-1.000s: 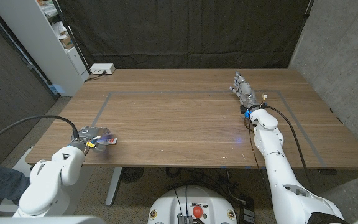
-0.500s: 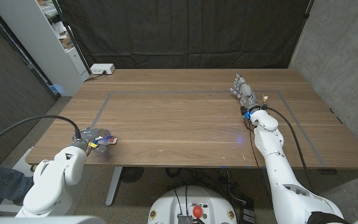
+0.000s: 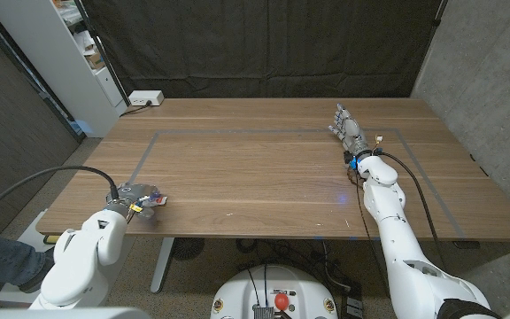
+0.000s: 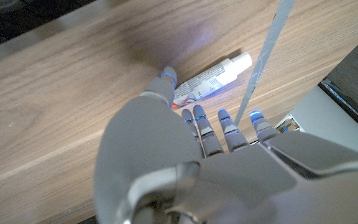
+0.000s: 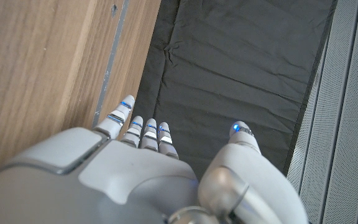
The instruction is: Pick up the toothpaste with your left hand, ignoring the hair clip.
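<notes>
- Left wrist view: toothpaste [image 4: 211, 77] lies flat on the wooden table [image 4: 73, 93], a white tube with its cap end pointing away from the hand and toward the grey tape line [image 4: 263, 62]; the other end sits just under the fingertips.
- Long axis runs mostly across the direction the fingers reach, slanting toward the tape line.
- Left hand [image 4: 185, 162] is above the tube's near end, back to the camera, fingers [image 4: 199, 119] extended and slightly apart, thumb out to one side near the tube. Holding nothing; cannot tell whether any fingertip touches the tube.
- Head view: left hand [image 3: 129, 196] is at the table's near left corner, arm coming in low from below the edge; toothpaste [image 3: 155, 200] peeks out just beside it, toward the table's middle.
- Right hand [image 3: 347, 129] is far across the table near the back right tape corner, fingers straight and loosely spread, empty; right wrist view shows the same right hand [image 5: 148, 168] with thumb apart.
</notes>
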